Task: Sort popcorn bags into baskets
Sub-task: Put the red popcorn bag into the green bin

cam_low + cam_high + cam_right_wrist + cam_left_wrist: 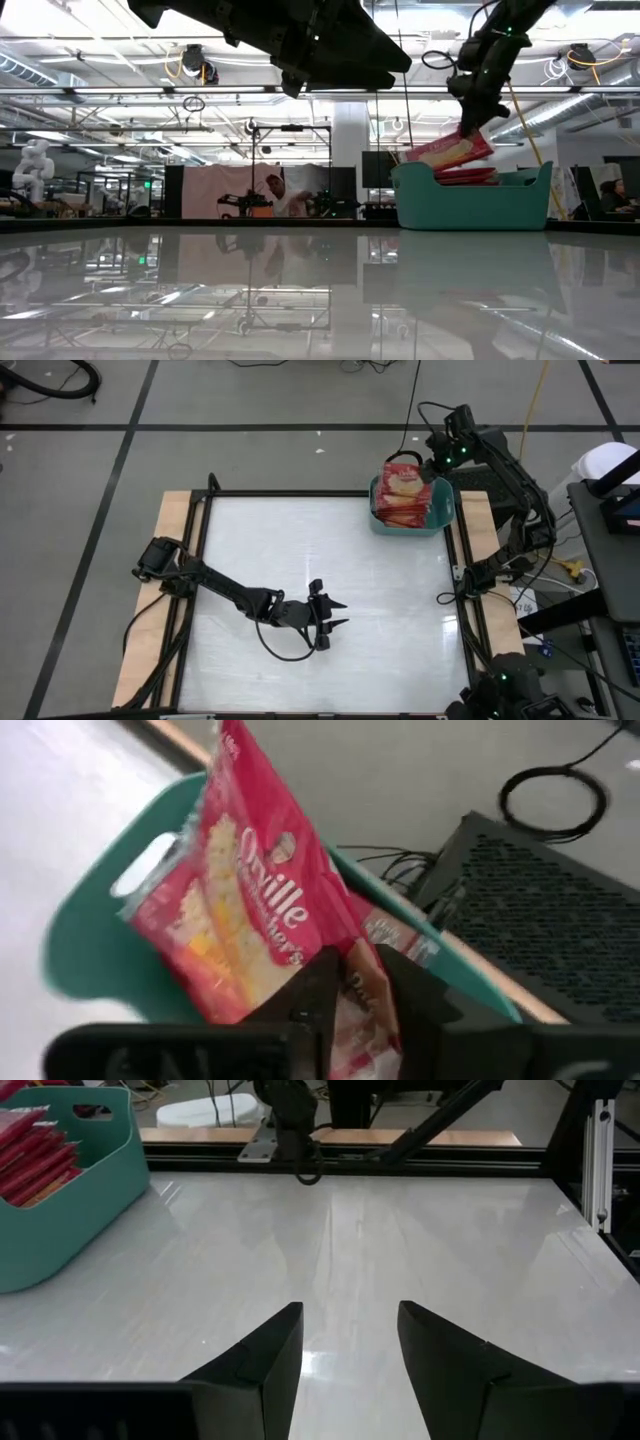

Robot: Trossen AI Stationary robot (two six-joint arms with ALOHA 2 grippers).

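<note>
A teal basket (441,520) (470,208) stands at the table's far right corner with several red popcorn bags (400,510) stacked in it. My right gripper (418,462) (360,956) hangs over the basket, shut on one more popcorn bag (250,900) (448,151), whose yellow-tan picture faces up. My left gripper (335,616) (350,1310) hovers open above the bare table near its middle, toward the near edge, with nothing between its fingers. My right gripper pinches one end of the popcorn bag (357,982) between its two fingers, slanting down from above. The bag slopes away from the fingers over the basket. Its lower part (415,157) sits on or just above the stacked bags; which, I cannot tell.
A black perforated box (545,890) and cables lie on the floor just beyond the basket. The table's dark frame (300,493) runs around the white top. A person (275,195) shows far back in the room. The left part of the table is bare.
</note>
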